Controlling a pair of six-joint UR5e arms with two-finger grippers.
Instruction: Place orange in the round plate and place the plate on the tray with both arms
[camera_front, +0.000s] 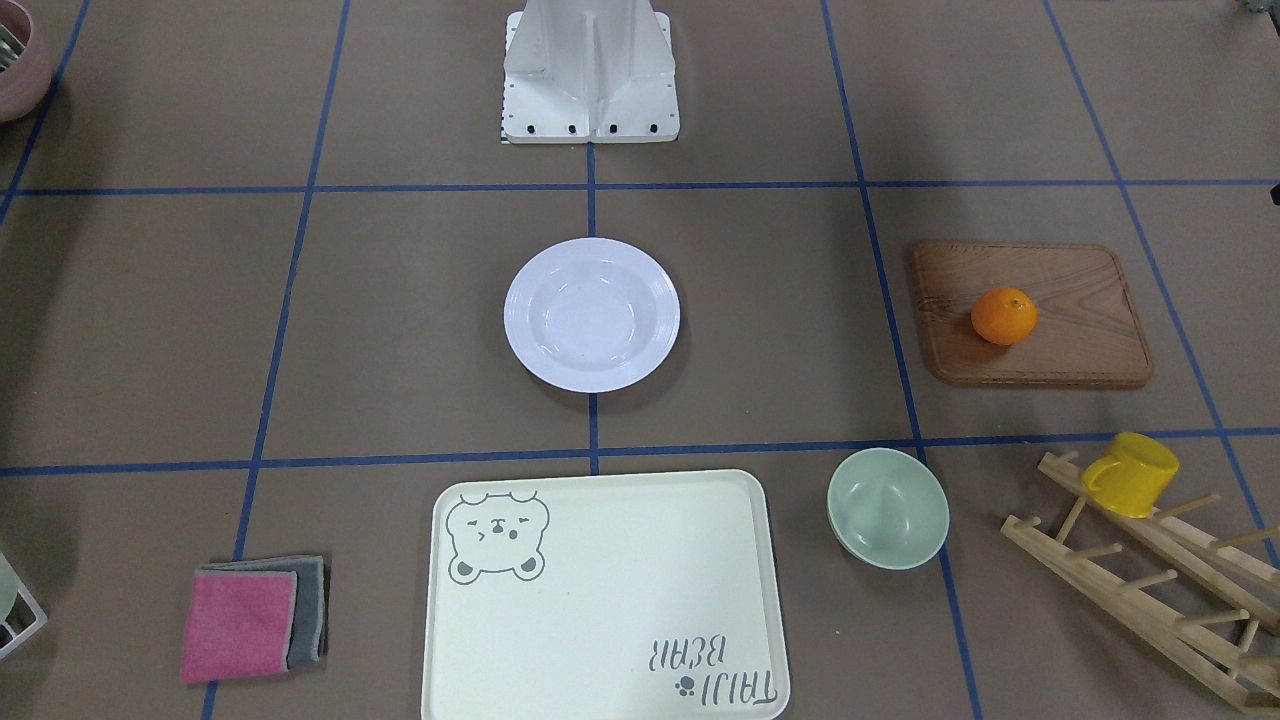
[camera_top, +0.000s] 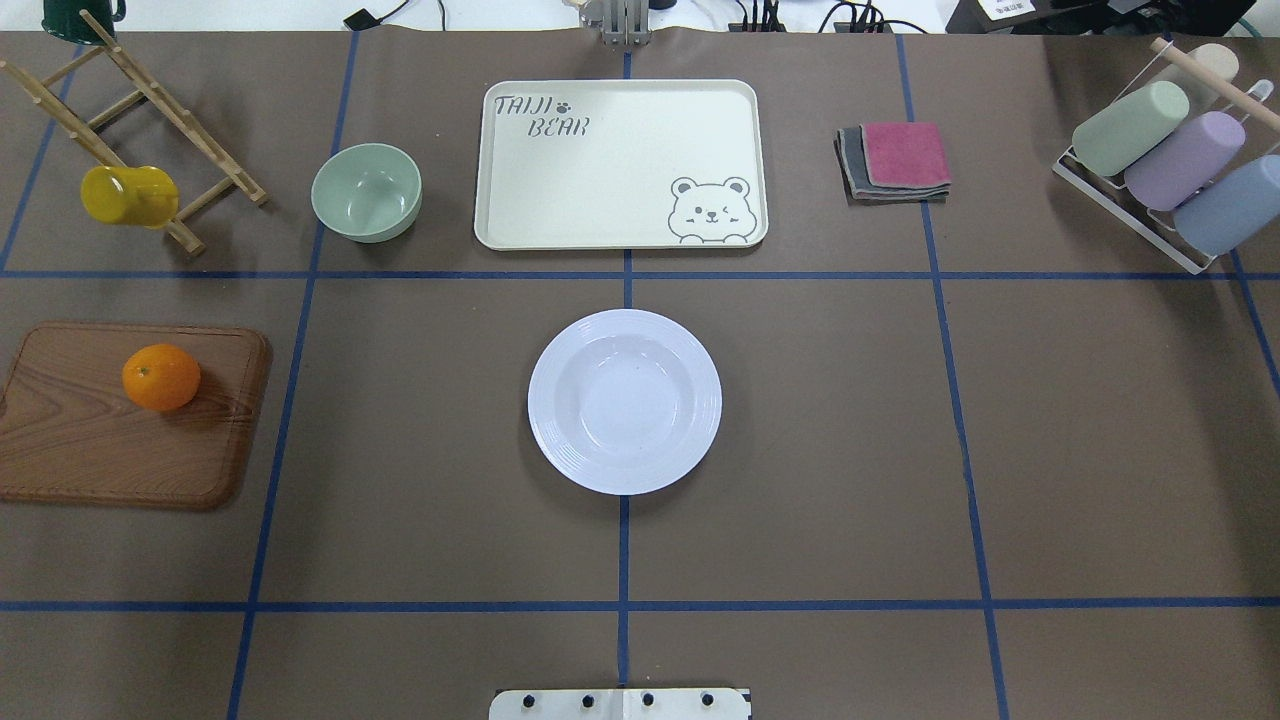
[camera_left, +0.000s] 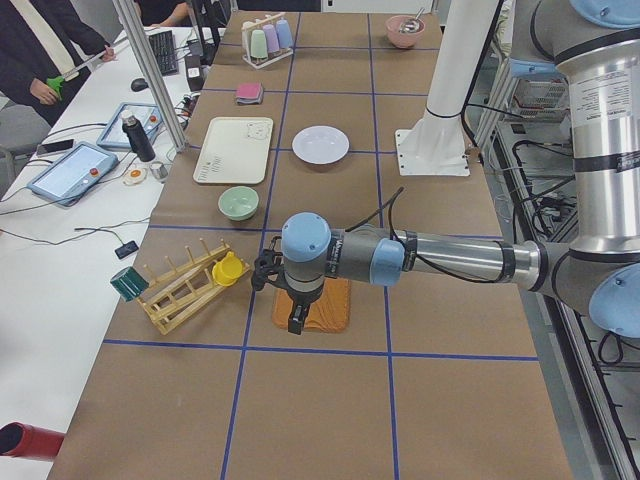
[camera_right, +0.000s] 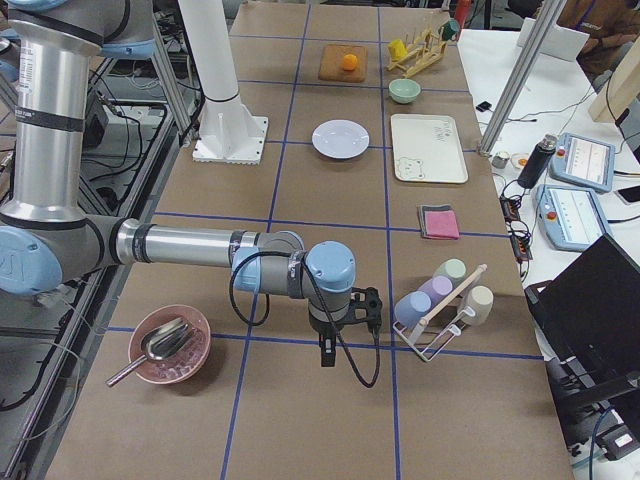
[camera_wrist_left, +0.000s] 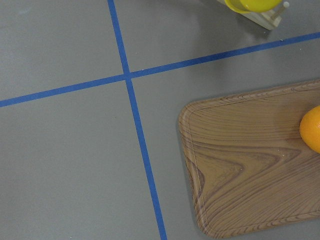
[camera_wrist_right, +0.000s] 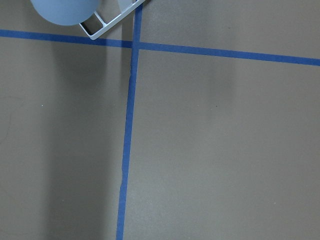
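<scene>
The orange (camera_top: 161, 377) rests on a brown wooden board (camera_top: 120, 440) at the table's left side; its edge shows in the left wrist view (camera_wrist_left: 312, 129). In the middle of the table stands the round plate (camera_top: 624, 401), with nothing in it. Beyond it lies the tray (camera_top: 620, 150), also bare. Only the side views show the grippers. The left gripper (camera_left: 297, 322) hangs over the board's near end, and it is open. The right gripper (camera_right: 325, 352) hangs far from the plate beside a cup rack, also open.
A pale green bowl (camera_top: 366, 192) sits left of the tray. A yellow mug (camera_top: 130, 195) hangs on a wooden rack (camera_top: 150, 110). Folded cloths (camera_top: 895, 160) lie right of the tray. A white cup rack (camera_top: 1170, 170) stands far right, and a pink bowl (camera_right: 170, 345) near the right arm.
</scene>
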